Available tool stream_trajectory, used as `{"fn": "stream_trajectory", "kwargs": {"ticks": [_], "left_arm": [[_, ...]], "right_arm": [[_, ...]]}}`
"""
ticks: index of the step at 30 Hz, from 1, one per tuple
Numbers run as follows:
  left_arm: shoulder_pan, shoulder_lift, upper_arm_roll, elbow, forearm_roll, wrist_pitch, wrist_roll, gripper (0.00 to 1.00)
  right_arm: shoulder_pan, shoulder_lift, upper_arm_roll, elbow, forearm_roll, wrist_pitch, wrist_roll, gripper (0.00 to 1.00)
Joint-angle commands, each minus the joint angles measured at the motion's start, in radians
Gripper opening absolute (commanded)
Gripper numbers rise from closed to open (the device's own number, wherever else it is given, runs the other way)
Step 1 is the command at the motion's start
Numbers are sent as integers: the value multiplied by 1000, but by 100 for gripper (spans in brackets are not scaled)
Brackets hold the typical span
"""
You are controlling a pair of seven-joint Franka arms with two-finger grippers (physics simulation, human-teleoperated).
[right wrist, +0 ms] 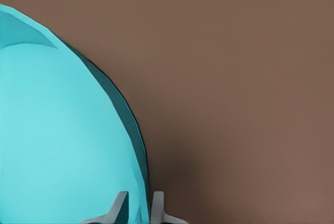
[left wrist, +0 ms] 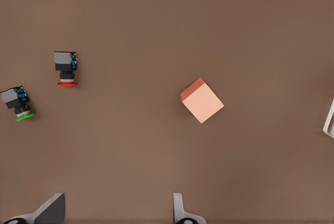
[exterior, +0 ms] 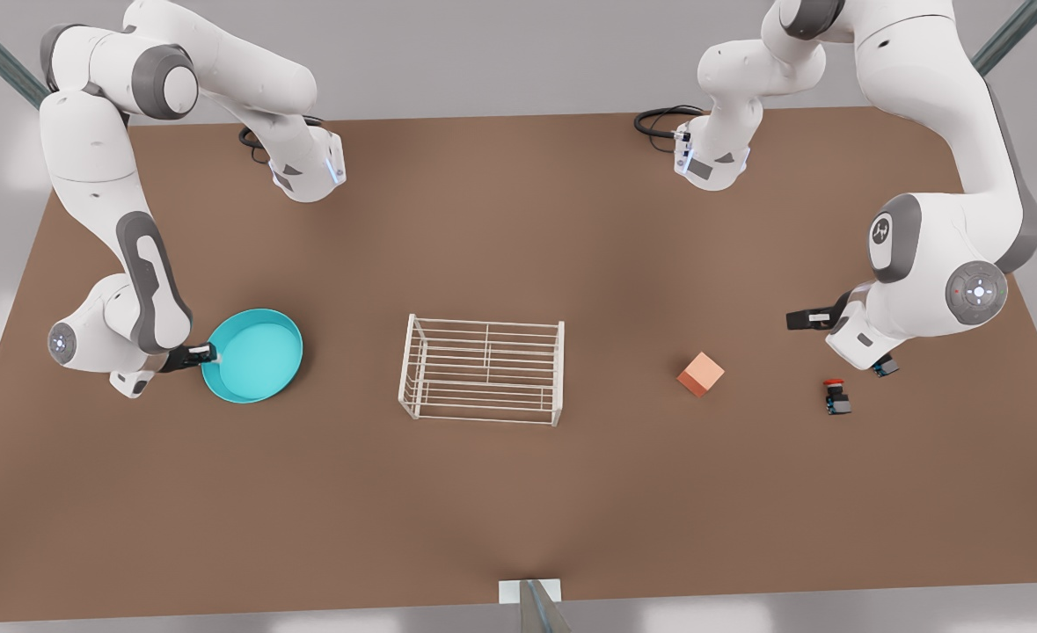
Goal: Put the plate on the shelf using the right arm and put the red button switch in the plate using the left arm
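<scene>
Your right gripper [exterior: 212, 354] is down at the plate [exterior: 254, 354], on the front view's left side of the desk [exterior: 518, 492]. In the right wrist view its two fingers [right wrist: 119, 209] straddle the turquoise rim, one inside the dish and one outside, pinched close on it (so it is grasping the plate by its edge). The plate lies flat on the desk, well apart from the shelf [exterior: 483, 370], which stands upright near the middle of the desk with nothing on its bars.

Your left gripper [exterior: 801, 319] hangs over the front view's right side of the desk, not far from that edge. You can see its fingers [left wrist: 50, 211] in the left wrist view spread wide apart with bare desk between them, so the claw is released and holds nothing.

The red button switch [exterior: 836, 397] lies on the desk near that same edge, on its side with the red cap pointing away from the dark body. It sits apart from the left gripper and is untouched. A green-capped switch [left wrist: 17, 104] lies close beside it, also on its side; in the front view you catch it peeking out from under the left arm's wrist. The salmon-orange cube [exterior: 701, 374] rests between the red button switch and the shelf, nearer the switch, touching neither.
</scene>
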Motion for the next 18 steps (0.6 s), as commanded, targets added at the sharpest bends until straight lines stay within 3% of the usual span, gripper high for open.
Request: {"fn": "stream_trajectory", "kwargs": {"ticks": [1,8,18], "left_arm": [[0,-1,0,0,1,0,-6,100],[0,0,0,3,1,0,-6,100],[0,3,0,5,2,0,-6,100]], "right_arm": [[0,-1,0,0,1,-2,-89,32],[0,-8,6,2,8,-22,-94,23],[-15,-48,35,13,77,-151,-138,23]]}}
